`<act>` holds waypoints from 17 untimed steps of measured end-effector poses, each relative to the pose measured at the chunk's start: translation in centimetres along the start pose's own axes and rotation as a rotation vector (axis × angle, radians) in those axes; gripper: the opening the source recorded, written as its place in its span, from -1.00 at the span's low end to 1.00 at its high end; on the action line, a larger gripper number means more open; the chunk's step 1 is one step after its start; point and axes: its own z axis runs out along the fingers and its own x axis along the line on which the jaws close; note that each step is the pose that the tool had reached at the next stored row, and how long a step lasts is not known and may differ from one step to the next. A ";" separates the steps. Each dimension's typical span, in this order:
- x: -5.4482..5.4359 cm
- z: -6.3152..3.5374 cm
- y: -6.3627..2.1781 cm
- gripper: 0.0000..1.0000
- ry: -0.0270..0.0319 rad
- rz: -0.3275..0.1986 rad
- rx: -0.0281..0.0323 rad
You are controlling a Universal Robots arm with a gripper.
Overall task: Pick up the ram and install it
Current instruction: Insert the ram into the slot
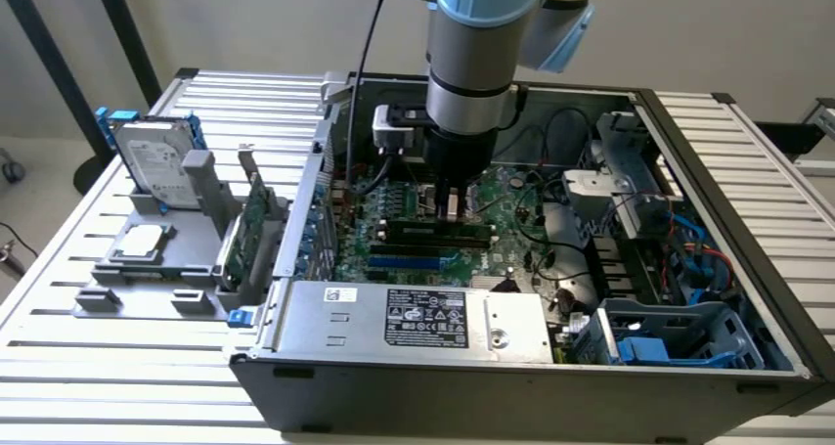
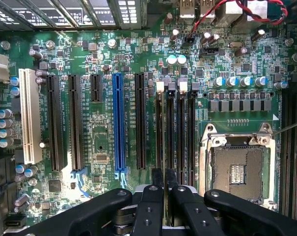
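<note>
Black fingers (image 2: 157, 179) of the gripper (image 2: 164, 179) stand almost together, with a thin gap between the jaws, pinching the top edge of the ram (image 1: 431, 233). The ram stands upright among the memory slots (image 2: 186, 128), directly under the jaws, and from the wrist it is edge-on and hard to make out. Beside the jaws sits the open processor socket (image 2: 239, 167), and on the other side a blue slot (image 2: 120, 123). White printing on the green board (image 2: 101, 128) is too small to read, as is the power supply label (image 1: 428, 320).

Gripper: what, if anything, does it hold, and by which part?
The ram, pinched at the middle of its top edge by the gripper, at the memory slots.
</note>
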 end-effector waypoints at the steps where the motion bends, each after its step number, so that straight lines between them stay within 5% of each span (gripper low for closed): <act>1: 0.0 0.00 0.00 -0.73 0.0002 0.000 0.0000; 17: 0.0 0.24 -0.10 -0.73 0.0015 -0.009 -0.0003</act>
